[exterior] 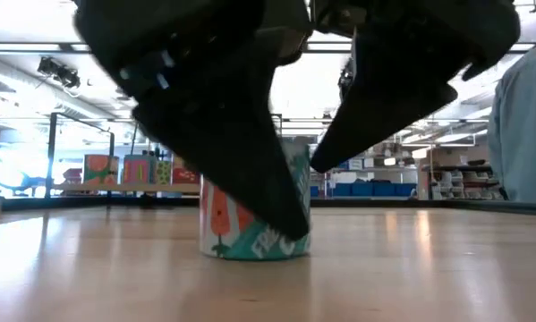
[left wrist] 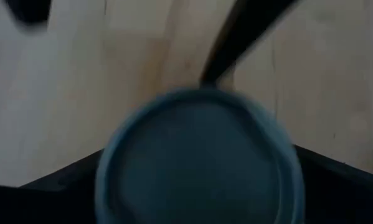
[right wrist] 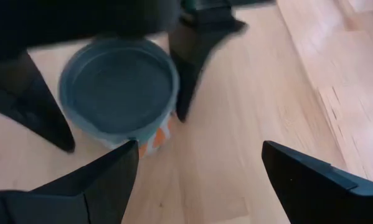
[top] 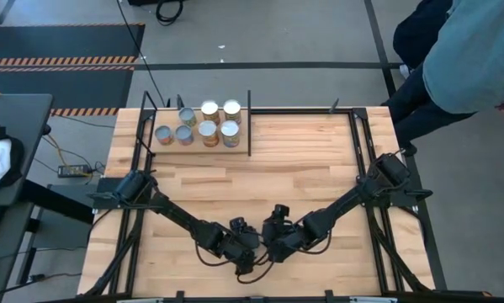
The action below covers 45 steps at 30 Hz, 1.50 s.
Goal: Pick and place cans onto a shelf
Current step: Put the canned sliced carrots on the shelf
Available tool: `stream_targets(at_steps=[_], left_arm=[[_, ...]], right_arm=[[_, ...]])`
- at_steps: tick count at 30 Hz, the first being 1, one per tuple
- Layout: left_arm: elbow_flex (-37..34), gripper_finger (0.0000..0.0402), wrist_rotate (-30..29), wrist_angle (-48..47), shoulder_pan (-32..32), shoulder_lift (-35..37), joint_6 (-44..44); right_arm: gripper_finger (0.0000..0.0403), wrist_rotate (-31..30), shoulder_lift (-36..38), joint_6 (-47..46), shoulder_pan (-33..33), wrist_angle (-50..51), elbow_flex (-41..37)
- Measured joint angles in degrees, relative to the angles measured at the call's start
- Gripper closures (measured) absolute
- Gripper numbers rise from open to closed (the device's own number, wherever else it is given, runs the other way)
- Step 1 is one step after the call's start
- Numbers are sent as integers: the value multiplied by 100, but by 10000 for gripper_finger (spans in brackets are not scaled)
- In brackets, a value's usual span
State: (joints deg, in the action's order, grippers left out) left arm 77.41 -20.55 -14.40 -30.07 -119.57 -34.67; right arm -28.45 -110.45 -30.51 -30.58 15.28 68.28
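Straddled by the left gripper [right wrist: 121, 81], whose spread fingers flank but do not yet clamp it, an upright can [right wrist: 119, 87] stands at the table's [top: 302, 160] near edge, the open right gripper [right wrist: 198, 162] just beside, shelf [top: 197, 145] far across.

Both arms angled inward, left end effector [top: 250, 250] spread wide, right end effector [top: 268, 249] open beside it
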Motion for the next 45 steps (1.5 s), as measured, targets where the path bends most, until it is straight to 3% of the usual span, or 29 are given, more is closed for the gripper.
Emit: stream_targets(at_steps=[6, 11, 18, 23, 27, 33, 38, 42, 45], left_arm=[[0, 15, 235, -258, -3, 48, -832], [4, 33, 46, 1, -22, 48, -823], [8, 106, 87, -76, 20, 59, -812], [-9, 121, 163, -608, 185, 269, -439], [-9, 121, 158, -1656, 544, 946, 315], [-4, 121, 383, -3277, 1619, 2463, 1599], [0, 121, 405, -3626, 2816, 3640, 2698], [0, 121, 579, -4285, 4294, 4162, 3552], [-4, 121, 1112, -4438, 5617, 4376, 3984]], right_arm=[[55, 225, 12, -371, -109, 194, -1], [55, 900, 49, -1191, -238, 228, 1], [55, 1620, 335, -1924, -544, 1042, 1], [55, 1805, 1066, -1863, -505, 2014, 1], [56, 1820, 1850, -990, -110, 2540, 1], [56, 1878, 2938, 692, 1299, 2677, 1], [56, 2652, 3544, 1782, 2851, 2739, 1], [56, 2715, 3847, 2770, 3666, 2682, 1], [56, 2922, 3970, 3322, 4131, 2702, 1]])
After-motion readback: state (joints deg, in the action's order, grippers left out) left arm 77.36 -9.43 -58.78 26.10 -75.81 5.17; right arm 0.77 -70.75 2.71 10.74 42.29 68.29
